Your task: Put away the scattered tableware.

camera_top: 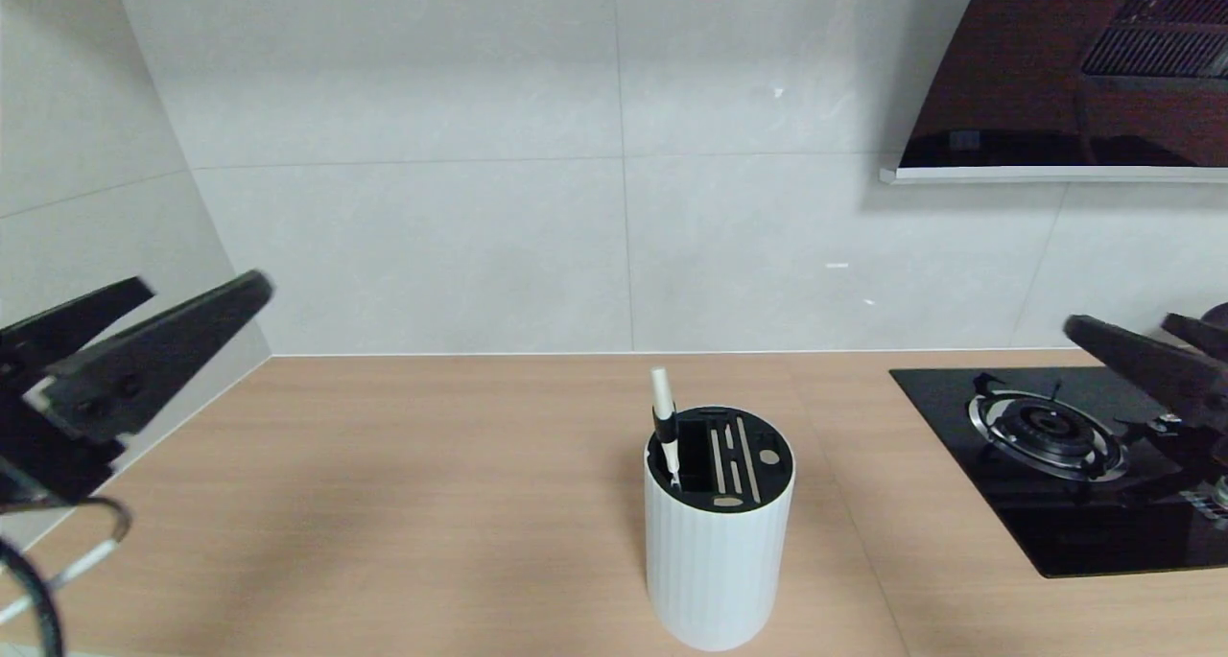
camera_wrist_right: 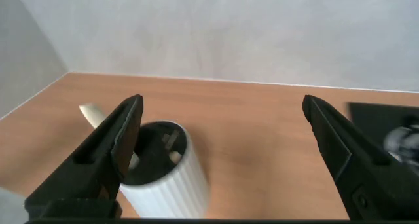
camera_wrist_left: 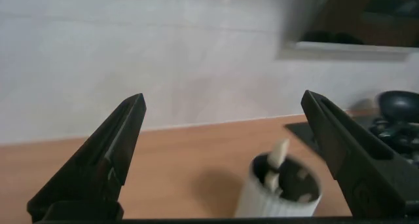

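Both hover spread and empty, left gripper (camera_top: 201, 288) and right gripper (camera_top: 1122, 323) flanking the holder (camera_top: 715, 561), whose slot props one utensil (camera_top: 662, 403) upright.

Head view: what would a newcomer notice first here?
The white ribbed holder stands mid-counter toward the front, with one white-handled utensil sticking up from its top. The left gripper and right gripper are open at either side of it, and a black gas hob lies at the right.

wooden countertop (camera_top: 432, 504), white ribbed utensil holder (camera_top: 715, 561) upright, black gas hob (camera_top: 1065, 504) inset
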Robot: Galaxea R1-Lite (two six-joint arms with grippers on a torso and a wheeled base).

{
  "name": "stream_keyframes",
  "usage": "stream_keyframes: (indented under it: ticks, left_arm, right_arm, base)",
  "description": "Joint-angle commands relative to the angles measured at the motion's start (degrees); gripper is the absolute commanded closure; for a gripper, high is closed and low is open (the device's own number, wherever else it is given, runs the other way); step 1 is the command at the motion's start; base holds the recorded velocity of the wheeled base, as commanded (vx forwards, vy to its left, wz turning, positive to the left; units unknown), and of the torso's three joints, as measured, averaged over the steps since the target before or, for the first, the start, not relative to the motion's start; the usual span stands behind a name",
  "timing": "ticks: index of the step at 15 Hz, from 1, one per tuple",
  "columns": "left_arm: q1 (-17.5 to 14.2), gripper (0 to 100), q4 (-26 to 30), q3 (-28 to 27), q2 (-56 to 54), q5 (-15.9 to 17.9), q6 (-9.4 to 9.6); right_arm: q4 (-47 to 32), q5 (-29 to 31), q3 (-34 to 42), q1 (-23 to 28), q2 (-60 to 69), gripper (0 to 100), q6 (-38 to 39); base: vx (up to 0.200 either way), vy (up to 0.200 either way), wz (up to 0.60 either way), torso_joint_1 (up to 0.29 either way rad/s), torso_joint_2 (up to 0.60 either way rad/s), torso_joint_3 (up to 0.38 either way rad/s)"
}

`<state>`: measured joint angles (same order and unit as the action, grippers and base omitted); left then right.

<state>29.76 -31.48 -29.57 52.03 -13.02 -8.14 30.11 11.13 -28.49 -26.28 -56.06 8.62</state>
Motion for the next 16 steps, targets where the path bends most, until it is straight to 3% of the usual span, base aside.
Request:
stream_keyframes:
  ticks: [1, 3, 7, 10, 11, 12, 13, 14, 16]
  left_arm:
    - [-6.91, 0, 14.43, 3.47, -21.27, 1.24, -0.03]
    - [-11.83, 0, 28.93, 3.30, -34.71, 3.97, -0.03]
    - [-19.39, 0, 38.68, 3.82, -46.67, 3.70, 0.06]
    - [-22.99, 0, 38.68, 5.58, -46.49, -0.25, 0.32]
    - [-25.45, 0, 38.60, 6.63, -46.84, -0.34, 0.41]
    - [-29.58, 0, 38.77, 8.83, -52.03, 1.86, 1.11]
    - [-29.67, 0, 38.42, 10.94, -52.03, 2.03, 1.73]
    - [-29.67, 0, 37.89, 12.96, -52.03, -1.04, 0.94]
    - [-29.67, 0, 36.57, 20.61, -52.03, -1.31, 1.02]
  right_arm:
    - [-4.01, 0.03, 7.22, 5.98, 17.04, 0, -0.97]
    - [-16.49, 0.12, 6.78, 8.18, 30.66, 0, -1.06]
    - [-34.33, -0.23, 7.04, 16.18, 49.03, 0, -4.75]
    - [-35.12, 4.34, 6.87, 19.25, 50.35, 0, -5.45]
    - [-34.68, 3.99, 7.40, 22.50, 50.62, 0, -5.02]
    - [-34.94, -0.14, 9.68, 26.20, 54.57, 0, -5.89]
    - [-34.86, -2.25, 11.35, 26.63, 55.80, 0, -6.42]
    - [-34.24, -1.81, 14.34, 26.55, 56.06, 0, -6.42]
    - [-32.40, -1.55, 20.40, 26.55, 56.06, 0, -6.25]
  base:
    - [0.000, 0.000, 0.00, 0.000, 0.00, 0.000]
    - [0.000, 0.000, 0.00, 0.000, 0.00, 0.000]
    - [0.000, 0.000, 0.00, 0.000, 0.00, 0.000]
    - [0.000, 0.000, 0.00, 0.000, 0.00, 0.000]
    - [0.000, 0.000, 0.00, 0.000, 0.00, 0.000]
    - [0.000, 0.000, 0.00, 0.000, 0.00, 0.000]
    - [0.000, 0.000, 0.00, 0.000, 0.00, 0.000]
    - [0.000, 0.000, 0.00, 0.000, 0.00, 0.000]
    - [0.000, 0.000, 0.00, 0.000, 0.00, 0.000]
